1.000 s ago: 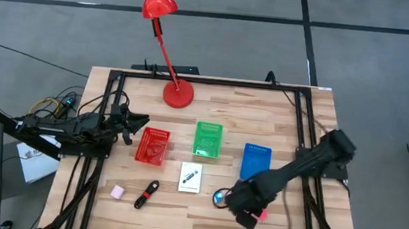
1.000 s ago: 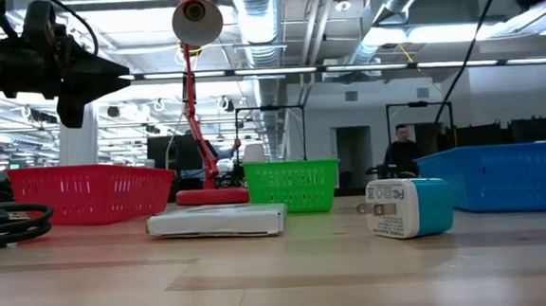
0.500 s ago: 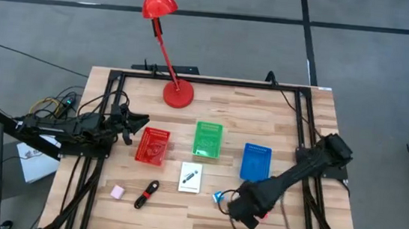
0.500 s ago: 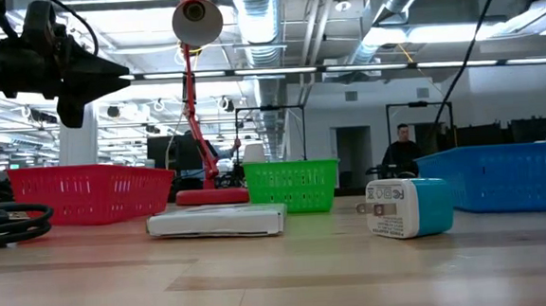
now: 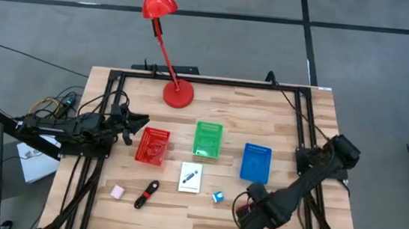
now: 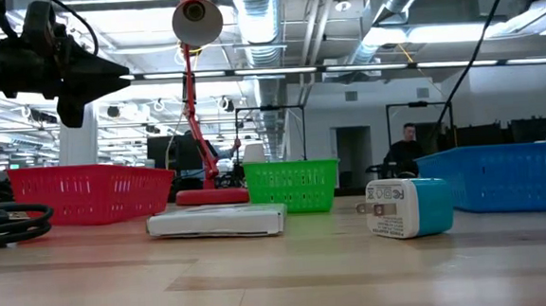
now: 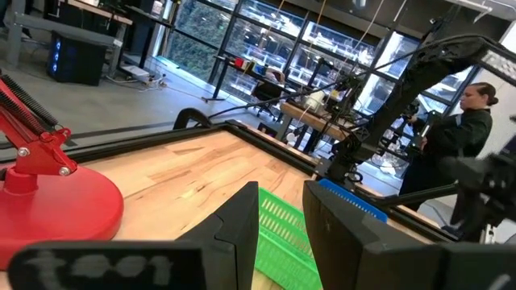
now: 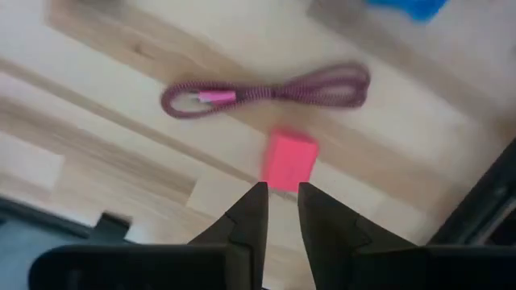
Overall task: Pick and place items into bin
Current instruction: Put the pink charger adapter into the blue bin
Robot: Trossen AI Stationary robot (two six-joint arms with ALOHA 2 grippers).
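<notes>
- No words, brand names or numbers could be read in any view.
- The blue-white cube (image 6: 408,207) carried small dark print and marks on its white face in the low view, too fine to make out.
- The white card (image 5: 190,178) bore one black mark, slanted and stick-shaped, seen from above; it was a figure, not letters.
- The red (image 5: 152,145), green (image 5: 207,139) and blue (image 5: 255,163) baskets showed no lettering.
- The red desk lamp (image 5: 158,5) showed no label.
</notes>
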